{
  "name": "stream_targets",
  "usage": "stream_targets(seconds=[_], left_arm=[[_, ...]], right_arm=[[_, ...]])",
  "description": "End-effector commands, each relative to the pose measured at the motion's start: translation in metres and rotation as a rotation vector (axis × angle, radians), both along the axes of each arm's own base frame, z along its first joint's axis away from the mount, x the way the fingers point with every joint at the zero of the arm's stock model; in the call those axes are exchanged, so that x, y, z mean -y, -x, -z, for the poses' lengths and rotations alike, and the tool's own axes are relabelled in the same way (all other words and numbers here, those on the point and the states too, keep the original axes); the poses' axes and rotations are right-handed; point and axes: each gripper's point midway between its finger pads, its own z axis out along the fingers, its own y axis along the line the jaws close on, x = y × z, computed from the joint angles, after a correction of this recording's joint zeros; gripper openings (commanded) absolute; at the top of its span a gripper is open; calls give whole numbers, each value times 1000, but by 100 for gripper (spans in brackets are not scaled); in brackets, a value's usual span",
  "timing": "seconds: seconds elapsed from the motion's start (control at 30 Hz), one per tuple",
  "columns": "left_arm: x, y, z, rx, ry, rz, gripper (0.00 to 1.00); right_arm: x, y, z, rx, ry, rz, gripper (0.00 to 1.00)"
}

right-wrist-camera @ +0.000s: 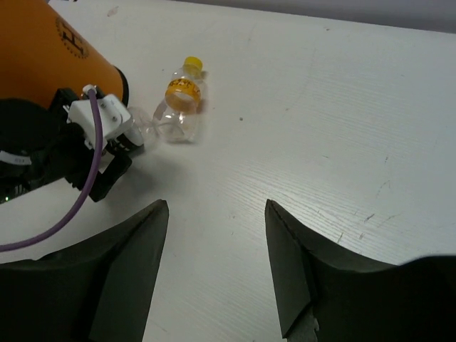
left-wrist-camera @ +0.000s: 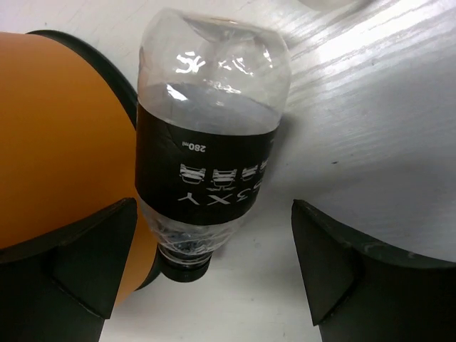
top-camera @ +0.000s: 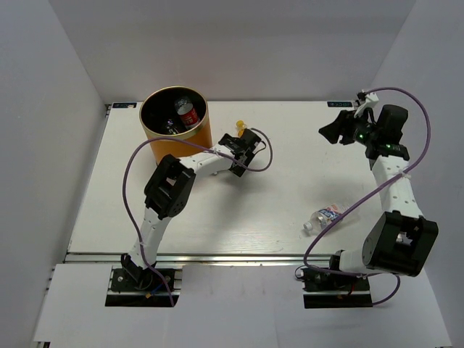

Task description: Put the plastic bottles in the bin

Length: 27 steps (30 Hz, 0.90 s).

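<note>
Left tool [left-wrist-camera: 214, 210]: wide open, straddling the black-labelled bottle [left-wrist-camera: 206, 153] with a gap on either side, so nothing is gripped.
Black-labelled bottle: on its side on the desk [top-camera: 290, 188], just beside the wall of the bin [left-wrist-camera: 57, 142]; we cannot tell if the two touch.
Long axis: it runs straight along the left tool's reach, cap end toward the wrist and base pointing away, so the fingers flank the label squarely.
Right tool [right-wrist-camera: 217, 228]: jaws apart with nothing between them, well apart from the bin.
Yellow-capped bottle [right-wrist-camera: 182, 107]: lying near the bin, on the same side as the black-labelled one.
Clear bottle [top-camera: 323, 217]: well apart from the bin, by the right arm's base.
Bin contents: we spot a red-labelled bottle [top-camera: 188, 114] already inside.
Nearer arm: the left, easily.
Our call: a squeeze across the label looks next. The finger on the bin's side has little room, and we'd watch that.
</note>
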Motion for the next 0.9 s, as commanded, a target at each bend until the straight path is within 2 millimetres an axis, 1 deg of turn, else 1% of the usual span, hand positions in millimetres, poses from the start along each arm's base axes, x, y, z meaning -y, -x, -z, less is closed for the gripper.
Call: stream_targets(seconds=[0.0, 0.03, 0.07, 0.1, 0.17, 0.2, 0.23, 0.27, 0.3, 0.37, 0.4, 0.43, 0.47, 0.5, 0.57, 0.6, 0.63, 0.67, 0.7, 0.73, 0.77, 0.8, 0.83, 0.87], left_arm=[[3, -5, -7, 5, 40, -18, 99], [5, -6, -8, 12, 48, -17, 99], [7, -5, -7, 5, 56, -12, 96], [5, -7, -6, -4, 66, -13, 94], [6, -6, -5, -10, 72, -8, 87], [9, -4, 0, -25, 87, 4, 79], [8, 1, 6, -45, 84, 9, 74], [8, 3, 4, -50, 91, 13, 71], [9, 7, 10, -67, 99, 22, 65], [10, 10, 10, -80, 111, 31, 60], [12, 11, 11, -90, 121, 39, 55], [12, 14, 10, -95, 127, 43, 46], [14, 19, 14, -104, 120, 51, 40], [13, 24, 11, -112, 131, 59, 31], [18, 31, 7, -110, 156, 72, 24], [19, 37, 10, -129, 171, 85, 19], [25, 42, -4, -117, 199, 106, 18], [31, 46, -10, -126, 247, 123, 16], [36, 51, -17, -119, 271, 143, 13], [38, 53, -30, -103, 303, 156, 13], [48, 63, -58, -81, 374, 204, 13], [53, 63, -76, -46, 422, 226, 12], [57, 65, -96, -21, 465, 248, 12], [63, 74, -109, -21, 498, 293, 12]], right_arm=[[-8, 18, 11, -26, 4, -69, 64], [-11, 23, 16, -39, 3, -80, 64], [-12, 25, 15, -34, 3, -89, 64], [-13, 27, 18, -45, -4, -96, 64], [-16, 30, 21, -52, -10, -111, 61], [-17, 30, 22, -54, -17, -117, 59], [-17, 30, 24, -59, -20, -117, 56], [-20, 31, 24, -57, -27, -129, 56], [-20, 29, 27, -71, -40, -127, 54], [-22, 27, 25, -72, -50, -132, 52], [-23, 27, 24, -72, -56, -138, 52], [-24, 25, 27, -82, -63, -140, 52], [-24, 23, 28, -87, -66, -141, 51], [-24, 22, 28, -87, -63, -140, 51], [-24, 19, 31, -96, -62, -142, 51], [-24, 17, 28, -90, -59, -146, 51], [-25, 16, 31, -96, -55, -150, 51], [-26, 16, 33, -101, -52, -156, 51], [-27, 13, 30, -94, -46, -161, 51], [-28, 14, 35, -113, -45, -167, 51], [-31, 11, 31, -105, -37, -178, 50], [-32, 11, 34, -115, -31, -185, 47], [-34, 10, 39, -133, -30, -191, 42], [-37, 6, 39, -130, -19, -207, 33]])
